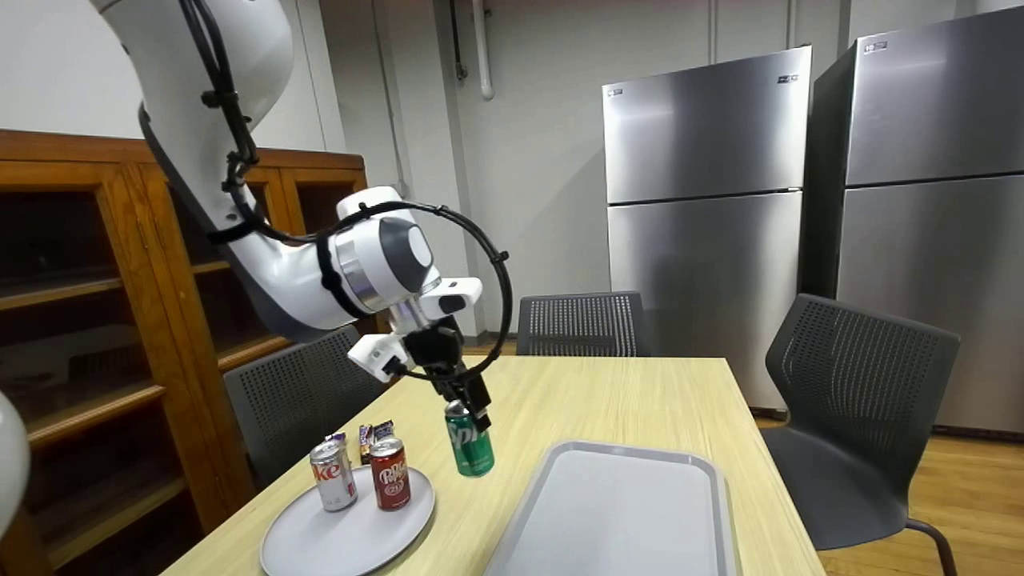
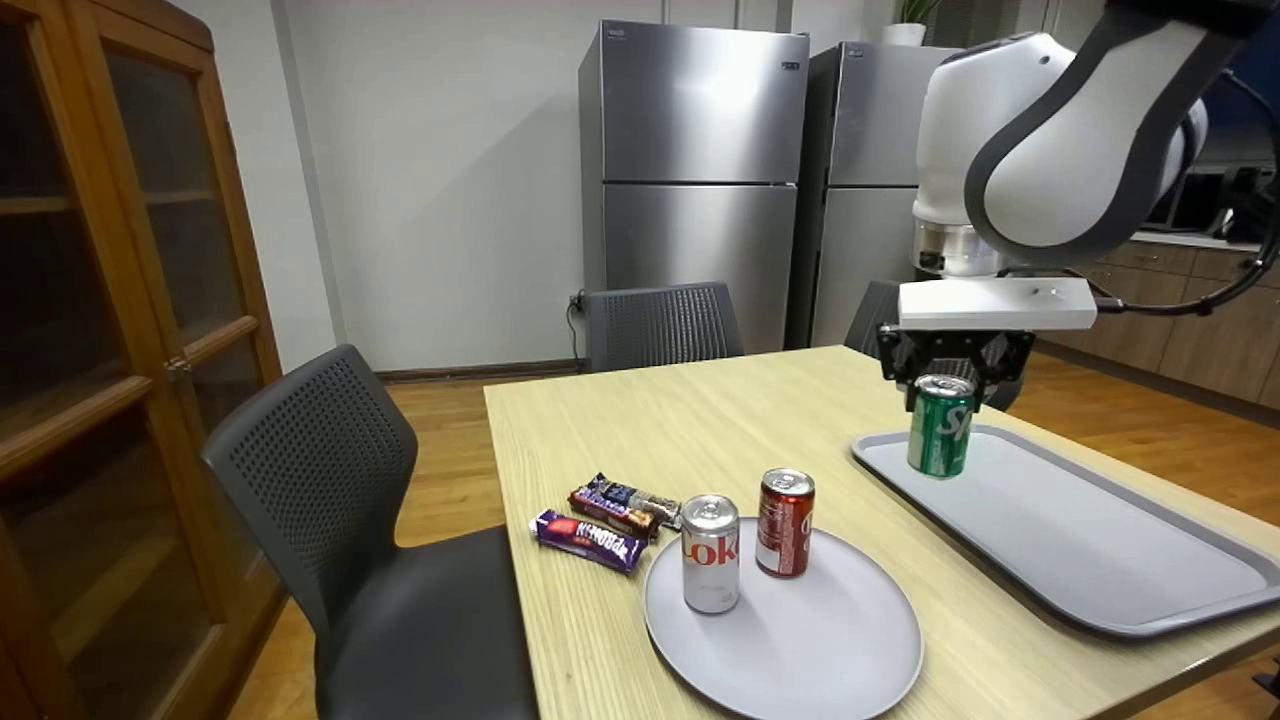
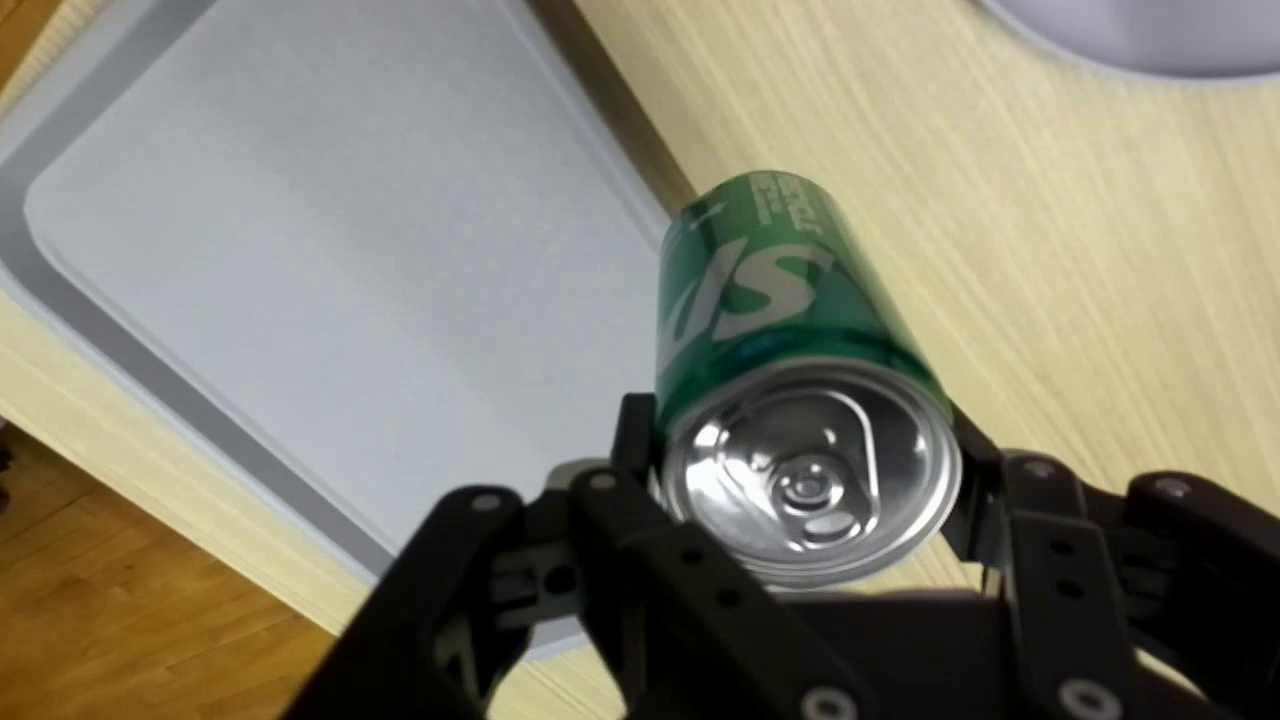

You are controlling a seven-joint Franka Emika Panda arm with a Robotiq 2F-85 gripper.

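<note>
- my gripper [image 2: 945, 398] is clamped on the green can [image 3: 765, 290], a finger pressed to either side just below its top.
- the green can hangs roughly upright and looks lifted — it is near the long edge of the tray [image 2: 1090, 540], with the plate [image 2: 830, 655] farther off. whether its base is over the tray or over the table [image 2: 640, 420] beside it, i cannot tell.
- i judge the step in hand to be the carry: grip made, weight in my fingers.
- any move from here calls, i think, for an even squeeze and a level can, base clear of the tray's raised rim.
- writing on the green can: big pale letters, "s" and "p", upside down in the wrist view, and small print that seems to say "recycle". an exterior view shows the start of "sprite"; the rest curves out of sight.
- the silver can [image 2: 710, 565] on the plate reads "coke", pieced together from both exterior views.
- the red can [image 1: 390, 480] beside it, also on the plate, reads "dr pepper" — the ringed number below is unsure.
- the purple bar [image 2: 588, 541] near the plate has bold lettering, upside down; i cannot make it out.
- the badges on the fridges [image 1: 704, 144] are too small to read.
</note>
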